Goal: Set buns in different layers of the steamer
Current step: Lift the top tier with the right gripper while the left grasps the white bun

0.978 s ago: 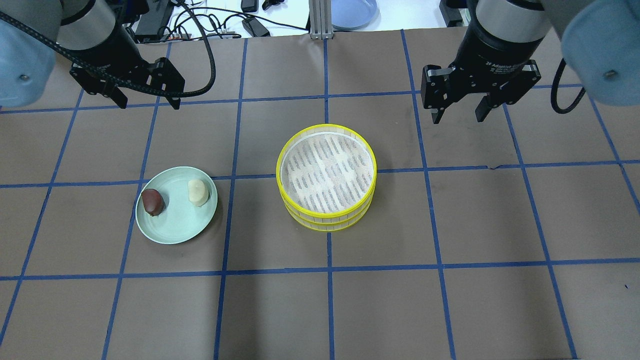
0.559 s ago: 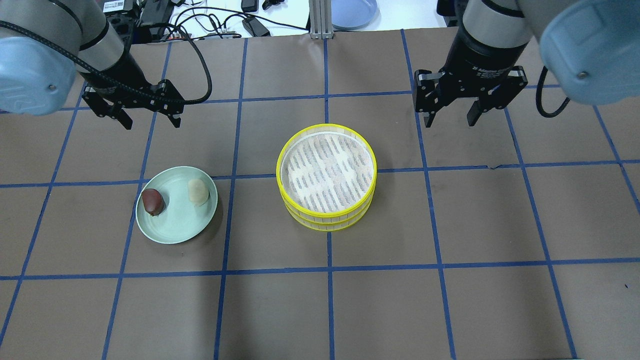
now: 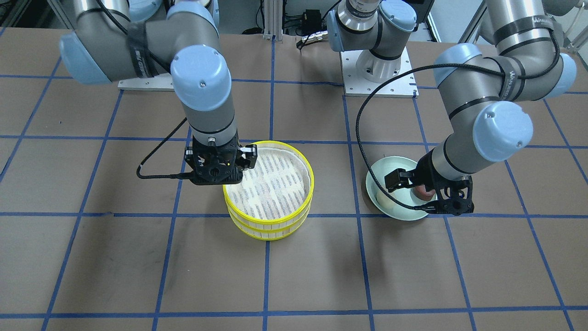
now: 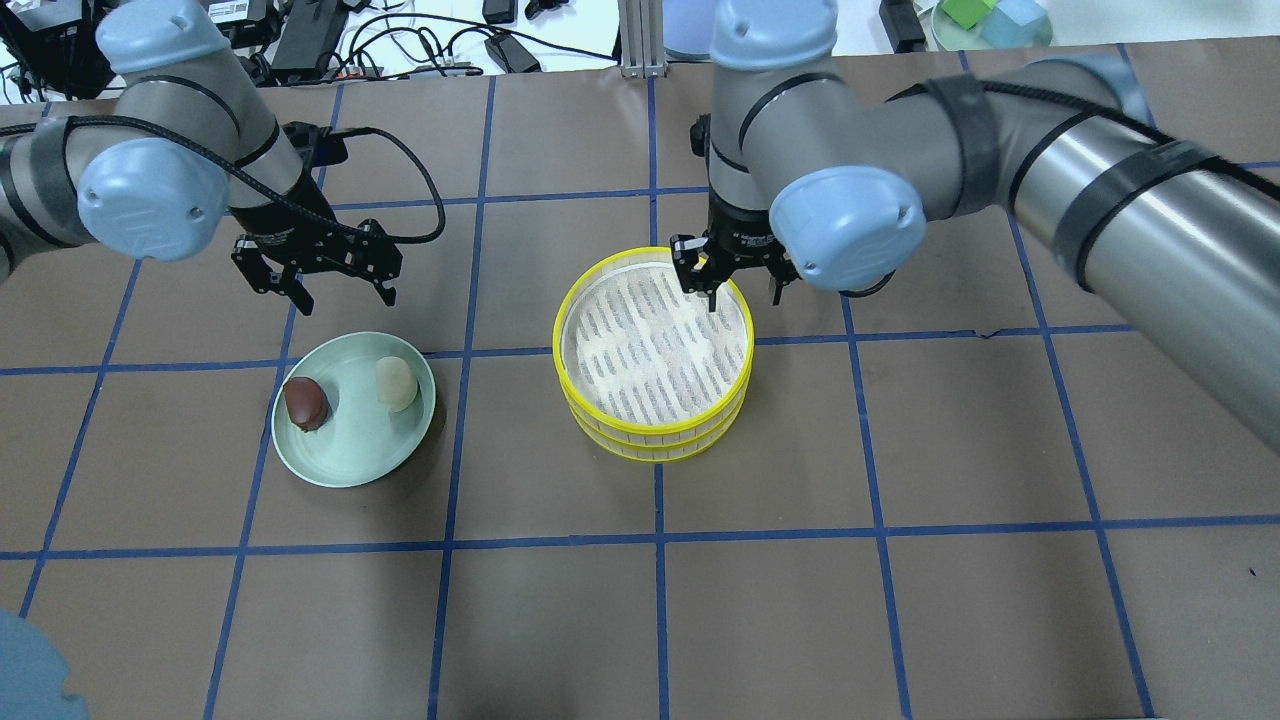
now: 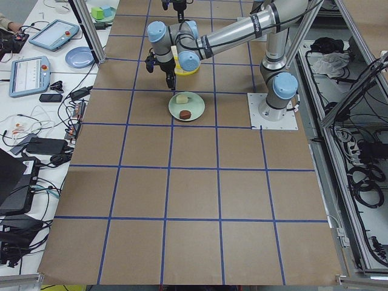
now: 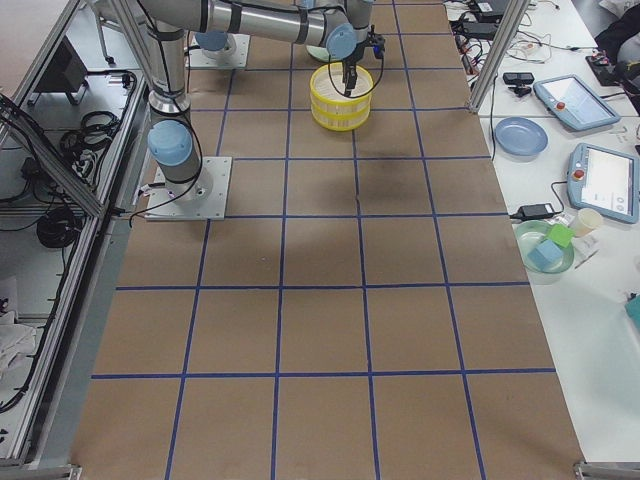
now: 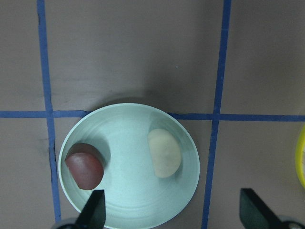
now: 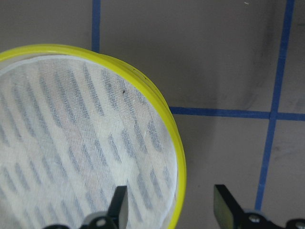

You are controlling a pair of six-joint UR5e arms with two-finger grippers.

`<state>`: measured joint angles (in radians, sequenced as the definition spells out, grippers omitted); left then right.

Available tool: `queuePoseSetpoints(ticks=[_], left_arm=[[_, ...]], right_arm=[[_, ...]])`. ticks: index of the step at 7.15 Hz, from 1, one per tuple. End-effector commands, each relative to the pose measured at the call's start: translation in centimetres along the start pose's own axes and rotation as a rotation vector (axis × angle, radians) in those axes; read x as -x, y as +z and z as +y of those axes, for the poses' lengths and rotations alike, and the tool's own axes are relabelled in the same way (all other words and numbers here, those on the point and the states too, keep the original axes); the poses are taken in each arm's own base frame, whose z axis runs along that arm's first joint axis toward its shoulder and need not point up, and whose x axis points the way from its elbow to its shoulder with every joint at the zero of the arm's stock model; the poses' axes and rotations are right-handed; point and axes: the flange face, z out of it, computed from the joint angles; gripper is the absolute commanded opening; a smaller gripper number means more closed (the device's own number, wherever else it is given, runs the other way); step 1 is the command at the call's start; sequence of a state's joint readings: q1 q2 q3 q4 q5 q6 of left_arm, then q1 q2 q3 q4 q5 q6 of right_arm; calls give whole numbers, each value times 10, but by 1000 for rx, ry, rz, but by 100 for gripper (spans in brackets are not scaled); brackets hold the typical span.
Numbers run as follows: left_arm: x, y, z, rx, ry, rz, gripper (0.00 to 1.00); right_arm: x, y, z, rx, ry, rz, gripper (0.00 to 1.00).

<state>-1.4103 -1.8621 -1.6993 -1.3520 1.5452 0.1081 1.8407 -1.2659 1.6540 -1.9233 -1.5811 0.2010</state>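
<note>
The steamer (image 4: 650, 432) is a stack of two yellow-rimmed layers at the table's middle, and its top layer is empty. The cream-white bun (image 4: 397, 384) and the reddish-brown bun (image 4: 306, 402) lie apart on a pale green plate (image 4: 350, 462) to its left. My left gripper (image 4: 342, 298) is open and empty, hovering above the plate. The left wrist view shows both buns (image 7: 164, 152) (image 7: 85, 165) below the open gripper (image 7: 174, 211). My right gripper (image 4: 743, 298) is open, with its fingers either side of the steamer's rim (image 8: 177, 157).
Blue tape lines divide the brown table into squares. Cables and power bricks (image 4: 400, 45) lie beyond the far edge, with a blue plate (image 4: 700, 25) and a green dish of blocks (image 4: 990, 20). Bare table lies in front of the plate and steamer.
My right gripper has swung left and down from the open table to the steamer's rim. My left gripper has moved right and toward the plate. Buns and steamer have not moved.
</note>
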Motion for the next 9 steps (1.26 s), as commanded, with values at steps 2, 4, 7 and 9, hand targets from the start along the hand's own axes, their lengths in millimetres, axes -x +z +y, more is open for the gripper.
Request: queuePoseSetpoints(ticks=[2,4,7,9], left_arm=[[3,73,-12,136,-8,18,88],[5,98,-14,169,-13,17,86],[6,120,-19,211,-13,12,0],[16,100,-23,171,-46,19,0]], right_arm=[[1,39,-5,-7,-21,18,24],[-6,37,-7,-9,-11,15,0],[-67,-23,-2,-28,32,1,0],[-153,-31,-11,2,15,62,0]])
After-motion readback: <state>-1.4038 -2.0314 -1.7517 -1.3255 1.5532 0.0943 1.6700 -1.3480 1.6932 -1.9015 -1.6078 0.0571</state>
